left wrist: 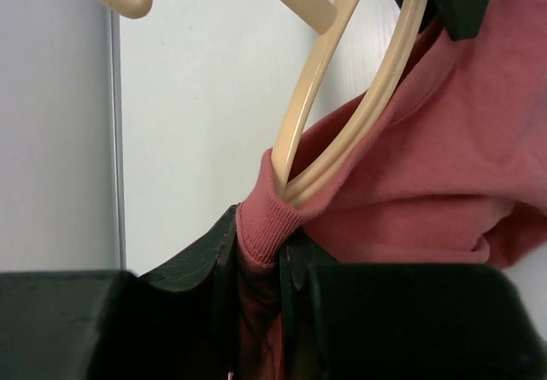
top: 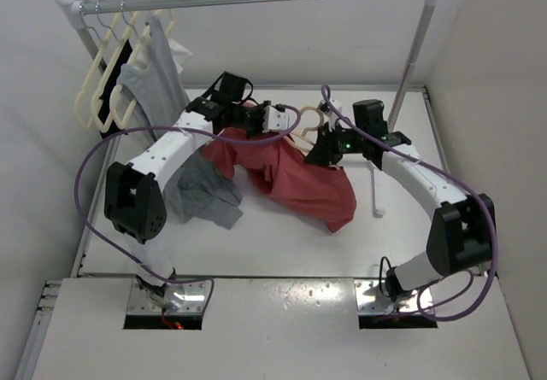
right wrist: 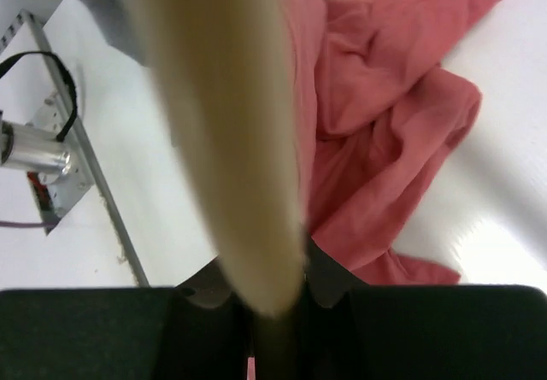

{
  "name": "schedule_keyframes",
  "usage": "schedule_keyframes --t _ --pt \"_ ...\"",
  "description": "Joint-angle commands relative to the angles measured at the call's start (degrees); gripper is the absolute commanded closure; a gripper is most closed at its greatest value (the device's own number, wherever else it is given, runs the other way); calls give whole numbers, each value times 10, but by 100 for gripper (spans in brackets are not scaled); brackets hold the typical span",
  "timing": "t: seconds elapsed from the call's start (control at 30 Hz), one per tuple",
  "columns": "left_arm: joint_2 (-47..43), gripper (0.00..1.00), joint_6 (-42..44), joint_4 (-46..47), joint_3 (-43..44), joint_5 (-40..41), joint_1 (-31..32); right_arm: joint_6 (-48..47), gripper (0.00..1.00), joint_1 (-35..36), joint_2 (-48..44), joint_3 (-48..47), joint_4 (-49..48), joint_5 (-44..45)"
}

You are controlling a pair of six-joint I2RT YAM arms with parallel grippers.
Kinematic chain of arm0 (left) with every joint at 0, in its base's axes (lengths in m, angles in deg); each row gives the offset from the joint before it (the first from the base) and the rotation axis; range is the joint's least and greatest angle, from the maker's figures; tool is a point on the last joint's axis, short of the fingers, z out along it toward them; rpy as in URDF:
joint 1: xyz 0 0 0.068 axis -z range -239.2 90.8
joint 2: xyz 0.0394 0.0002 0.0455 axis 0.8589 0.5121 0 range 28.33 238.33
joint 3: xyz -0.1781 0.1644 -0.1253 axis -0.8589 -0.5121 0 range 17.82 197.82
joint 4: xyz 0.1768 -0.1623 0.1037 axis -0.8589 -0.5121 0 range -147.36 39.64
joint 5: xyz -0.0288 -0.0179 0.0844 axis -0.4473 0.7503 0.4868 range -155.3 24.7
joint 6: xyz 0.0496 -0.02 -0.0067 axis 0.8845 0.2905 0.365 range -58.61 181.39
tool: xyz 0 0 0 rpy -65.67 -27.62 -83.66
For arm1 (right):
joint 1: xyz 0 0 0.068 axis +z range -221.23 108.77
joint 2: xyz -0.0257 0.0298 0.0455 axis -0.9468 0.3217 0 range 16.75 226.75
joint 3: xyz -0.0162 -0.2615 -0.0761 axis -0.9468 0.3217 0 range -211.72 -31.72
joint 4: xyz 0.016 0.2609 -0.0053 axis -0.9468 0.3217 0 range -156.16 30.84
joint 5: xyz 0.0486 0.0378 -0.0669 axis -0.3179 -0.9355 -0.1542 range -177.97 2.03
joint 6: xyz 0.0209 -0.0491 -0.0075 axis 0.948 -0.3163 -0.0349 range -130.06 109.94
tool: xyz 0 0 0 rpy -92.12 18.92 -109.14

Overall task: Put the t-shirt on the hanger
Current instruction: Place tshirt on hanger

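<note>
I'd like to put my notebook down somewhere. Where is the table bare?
The widest bare patch is the near strip of the table, bordered by the t-shirt behind, the left arm base and the right arm base. The middle is crowded: t-shirt, grey garment, hanger.

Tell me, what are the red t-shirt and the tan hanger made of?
The t-shirt looks like soft, matte knit fabric, probably cotton: it folds limply and its edge is a ribbed band. The hanger looks like smooth moulded plastic, evenly coloured with rounded edges and a slight sheen, though painted wood can't be ruled out.
</note>
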Motion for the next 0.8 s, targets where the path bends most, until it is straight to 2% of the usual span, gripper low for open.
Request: schedule_keyframes --t 0.0,0.03,0.13,0.17,0.23,0.3,0.33,0.43,0.63,0.73,0.77 --pt "-19 88 -78 15 23 -10 -28 39 100 -25 -59 9 -24 106" --pt "-19 79 -83 22 30 0 -34 26 100 -25 -72 16 -17 118" --pt "-13 67 -102 32 45 18 -53 19 100 -31 -117 16 -3 147" --pt "-6 59 -102 39 56 18 -58 11 100 -31 -124 16 13 154" --pt "-1 49 -109 39 67 32 -58 -6 100 -31 -135 -3 31 162" --pt "-1 38 -109 39 72 32 -63 -11 100 -31 -135 -30 63 168" --pt "-1 27 -115 39 72 32 -63 -16 100 -31 -135 -37 72 176" --pt "-1 12 -126 39 72 1 -75 -31 100 -31 -135 -62 99 181" --pt "-6 10 -119 34 59 -17 -81 -57 100 -31 -111 -161 186 188" --pt "11 0 -114 34 59 6 -81 -82 100 -31 -95 -225 257 168" --pt "20 0 -114 34 67 12 -76 -102 100 -31 -95 -242 280 159"
